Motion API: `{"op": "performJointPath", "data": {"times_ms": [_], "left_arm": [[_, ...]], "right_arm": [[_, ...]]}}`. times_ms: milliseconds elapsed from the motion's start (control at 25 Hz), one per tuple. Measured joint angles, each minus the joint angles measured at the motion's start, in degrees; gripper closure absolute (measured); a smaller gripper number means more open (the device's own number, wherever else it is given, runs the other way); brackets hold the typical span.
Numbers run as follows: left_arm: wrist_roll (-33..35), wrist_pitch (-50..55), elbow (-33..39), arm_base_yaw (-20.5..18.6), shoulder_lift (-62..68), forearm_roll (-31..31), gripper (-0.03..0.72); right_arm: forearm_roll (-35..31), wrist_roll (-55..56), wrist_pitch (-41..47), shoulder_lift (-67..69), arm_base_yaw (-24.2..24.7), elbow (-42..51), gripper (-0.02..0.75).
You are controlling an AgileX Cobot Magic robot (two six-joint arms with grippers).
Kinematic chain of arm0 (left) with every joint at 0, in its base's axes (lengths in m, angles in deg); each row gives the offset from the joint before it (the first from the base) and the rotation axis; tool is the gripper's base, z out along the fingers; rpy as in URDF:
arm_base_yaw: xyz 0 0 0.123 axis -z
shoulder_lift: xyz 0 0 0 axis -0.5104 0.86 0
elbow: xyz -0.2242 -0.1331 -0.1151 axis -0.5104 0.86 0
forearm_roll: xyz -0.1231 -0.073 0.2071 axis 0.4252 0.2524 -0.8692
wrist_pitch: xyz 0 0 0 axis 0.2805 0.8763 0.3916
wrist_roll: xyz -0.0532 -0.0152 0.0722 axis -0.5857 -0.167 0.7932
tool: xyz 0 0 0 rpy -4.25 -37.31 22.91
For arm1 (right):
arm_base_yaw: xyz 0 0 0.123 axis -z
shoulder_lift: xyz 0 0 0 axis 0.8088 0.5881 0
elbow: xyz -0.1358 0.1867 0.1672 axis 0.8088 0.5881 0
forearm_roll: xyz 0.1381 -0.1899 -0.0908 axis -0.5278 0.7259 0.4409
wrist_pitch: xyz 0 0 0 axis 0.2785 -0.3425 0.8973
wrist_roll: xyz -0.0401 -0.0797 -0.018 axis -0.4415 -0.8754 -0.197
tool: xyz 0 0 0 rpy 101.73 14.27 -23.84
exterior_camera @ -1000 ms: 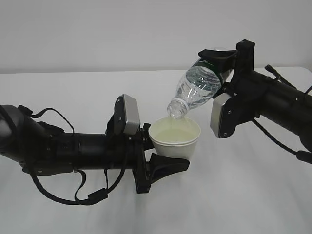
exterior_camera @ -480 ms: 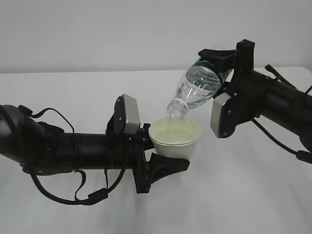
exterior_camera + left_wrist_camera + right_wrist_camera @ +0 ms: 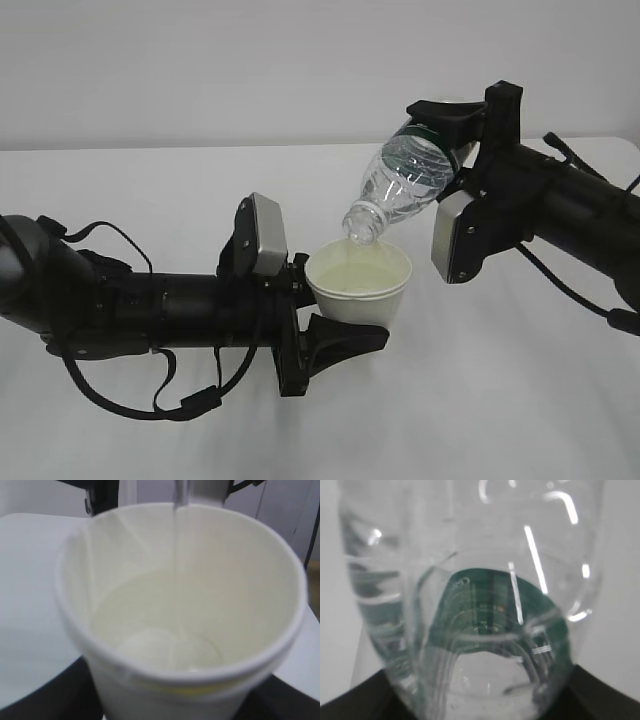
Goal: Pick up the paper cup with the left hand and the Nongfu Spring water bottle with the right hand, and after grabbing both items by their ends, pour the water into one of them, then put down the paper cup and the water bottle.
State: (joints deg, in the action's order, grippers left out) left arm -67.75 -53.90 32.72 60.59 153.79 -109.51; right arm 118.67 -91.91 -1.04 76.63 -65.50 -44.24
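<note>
The off-white paper cup (image 3: 360,285) (image 3: 190,605) hangs upright above the table, with my left gripper (image 3: 325,320) shut on its lower part. Water (image 3: 160,630) lies in its bottom, and a thin stream (image 3: 176,545) falls into it. My right gripper (image 3: 445,135) is shut on the base end of the Nongfu Spring water bottle (image 3: 400,185) (image 3: 465,595). The bottle tilts down to the left, its open mouth (image 3: 360,228) just above the cup's rim. Its dark green label (image 3: 490,615) shows through the clear plastic in the right wrist view. Fingers of both grippers are visible in the exterior high view.
A white table (image 3: 500,400) runs under both arms, with a pale wall (image 3: 250,70) behind it. The left arm (image 3: 120,310) lies low across the left half. The right arm (image 3: 570,215) comes in from the right edge.
</note>
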Motion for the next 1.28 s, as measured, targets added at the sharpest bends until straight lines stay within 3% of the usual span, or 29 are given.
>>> {"op": "performJointPath", "data": {"times_ms": [1280], "left_arm": [[0.00,0.00,0.00,0.00,0.00,0.00,0.238]], "right_arm": [[0.00,-1.03,0.00,0.00,0.00,0.00,0.290]]}}
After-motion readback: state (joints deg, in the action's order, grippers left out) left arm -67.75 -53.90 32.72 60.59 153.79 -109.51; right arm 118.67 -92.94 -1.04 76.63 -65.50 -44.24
